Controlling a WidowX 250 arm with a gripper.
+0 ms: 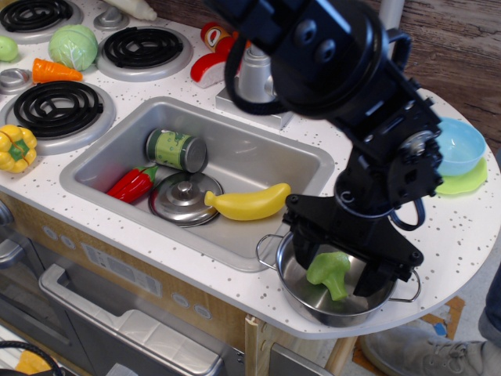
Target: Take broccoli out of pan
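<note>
The light-green broccoli [330, 272] lies inside the shiny steel pan [313, 301] at the front right of the counter. My black gripper [337, 268] is open and reaches down into the pan. One finger stands left of the broccoli and the other [374, 276] right of it, so the broccoli sits between them. I cannot tell whether the fingers touch it. The arm hides the far part of the pan.
The sink [102, 160] left of the pan holds a banana [249, 203], a steel lid [184, 197], a green can [175, 149] and a red pepper [133, 182]. A blue bowl [459, 146] sits on a green plate at the right. The counter's front edge is close to the pan.
</note>
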